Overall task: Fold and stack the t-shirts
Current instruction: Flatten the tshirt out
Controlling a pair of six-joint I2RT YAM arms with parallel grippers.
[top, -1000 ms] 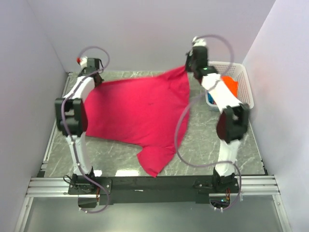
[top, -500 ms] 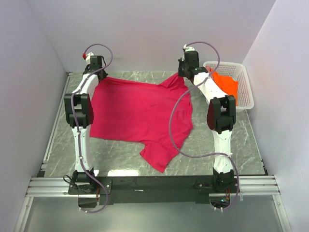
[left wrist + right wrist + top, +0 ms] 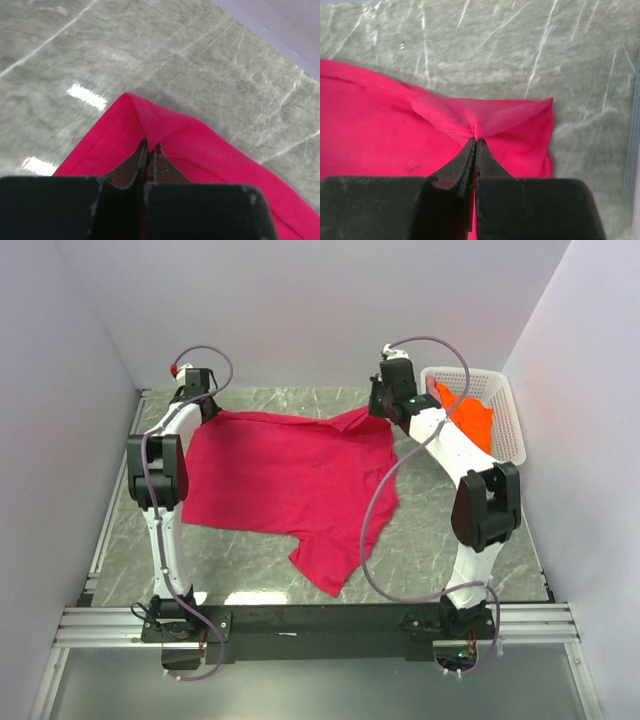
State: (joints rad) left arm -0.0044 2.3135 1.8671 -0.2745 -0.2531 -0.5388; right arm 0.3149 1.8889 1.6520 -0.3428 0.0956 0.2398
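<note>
The crimson-pink t-shirt lies spread on the marble table, one part trailing toward the near edge. My left gripper is shut on its far left corner; in the left wrist view the closed fingertips pinch a fold of the pink cloth. My right gripper is shut on the far right corner; in the right wrist view its tips pinch a puckered seam of the shirt. The orange t-shirt lies in the basket. The blue-teal shirt is hidden.
A white lattice basket stands at the far right, beside my right arm. Bare marble shows right of the shirt and along the near edge. Lilac walls close in the back and both sides.
Both grippers have lowered the held shirt corners toward the far edge of the table. The shirt went from hanging raised to lying flatter. The right arm's elbow swung outward.
</note>
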